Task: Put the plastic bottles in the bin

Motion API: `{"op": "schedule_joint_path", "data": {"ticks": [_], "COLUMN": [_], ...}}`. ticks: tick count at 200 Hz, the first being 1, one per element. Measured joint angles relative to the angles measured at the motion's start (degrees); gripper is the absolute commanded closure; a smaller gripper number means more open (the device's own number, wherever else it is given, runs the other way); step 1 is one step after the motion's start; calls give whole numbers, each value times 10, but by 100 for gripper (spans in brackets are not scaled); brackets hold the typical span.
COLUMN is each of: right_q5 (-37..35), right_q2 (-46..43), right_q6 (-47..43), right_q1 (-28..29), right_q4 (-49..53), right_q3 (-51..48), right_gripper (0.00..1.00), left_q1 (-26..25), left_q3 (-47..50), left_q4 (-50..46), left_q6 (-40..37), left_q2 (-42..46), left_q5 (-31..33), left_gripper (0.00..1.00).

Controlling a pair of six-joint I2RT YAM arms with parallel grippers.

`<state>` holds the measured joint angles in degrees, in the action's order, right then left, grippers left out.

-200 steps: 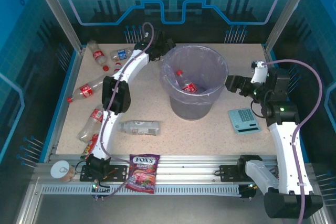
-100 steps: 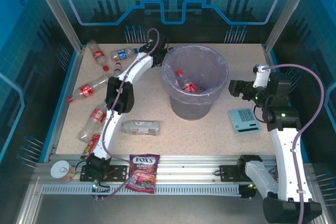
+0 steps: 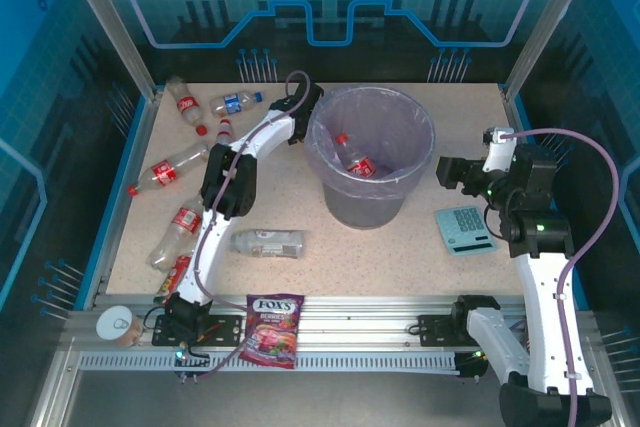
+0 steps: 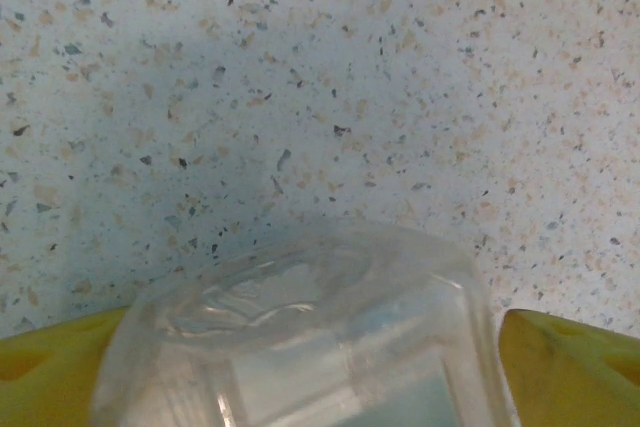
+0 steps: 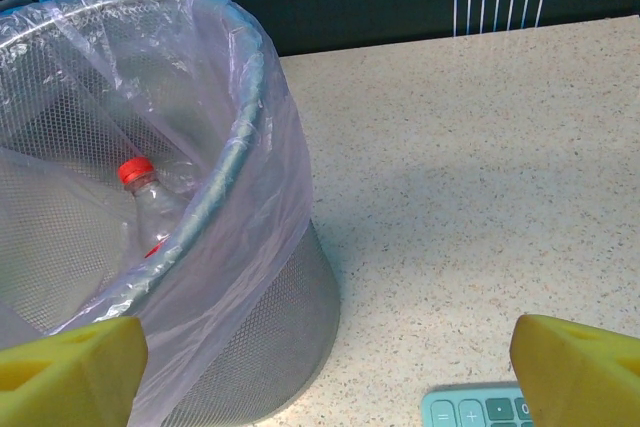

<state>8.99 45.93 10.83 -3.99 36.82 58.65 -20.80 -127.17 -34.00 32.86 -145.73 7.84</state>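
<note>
Left gripper [image 4: 318, 375] straddles a clear plastic bottle [image 4: 300, 297] — can't tell if clamped, likely bound for the lilac-lined round grey bin [image 3: 372, 90] — right gripper [image 5: 322, 369] gapes empty.

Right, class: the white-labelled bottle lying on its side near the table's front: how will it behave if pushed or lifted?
The white-labelled bottle lies on its side, so a sideways push would probably roll it. No dark liquid shows inside, so it is likely light. Its clear smooth plastic may slip.
</note>
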Motion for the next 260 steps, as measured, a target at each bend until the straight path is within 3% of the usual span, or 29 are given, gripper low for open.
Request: {"op": "schedule_joint_path", "data": {"ticks": [47,84,113,142,212,260], "right_q5": [4,27,55,99,154,166], "right_q2": [0,10,34,68,115,121], "right_q6": [0,-4,3,26,81,108], "right_q1": [-2,-2,-2,-2,-3,-3], "right_q4": [1,13,36,41,50,37], "right_q3": [-6,5,50,89,132,140], "right_gripper": [5,5,18,25,32,41], "left_q1": [1,19,50,71,112,116], "left_q3": [50,145,246,285,431,485], "left_q4": [24,62,104,122,232,242], "left_q6": [-3,1,3,0,13,0], "left_q2": [25,79,145,202,432,587], "left_q5": [3,-4,-5,-5,-66,-57], "left_gripper": [31,36,41,41,47,57]}}
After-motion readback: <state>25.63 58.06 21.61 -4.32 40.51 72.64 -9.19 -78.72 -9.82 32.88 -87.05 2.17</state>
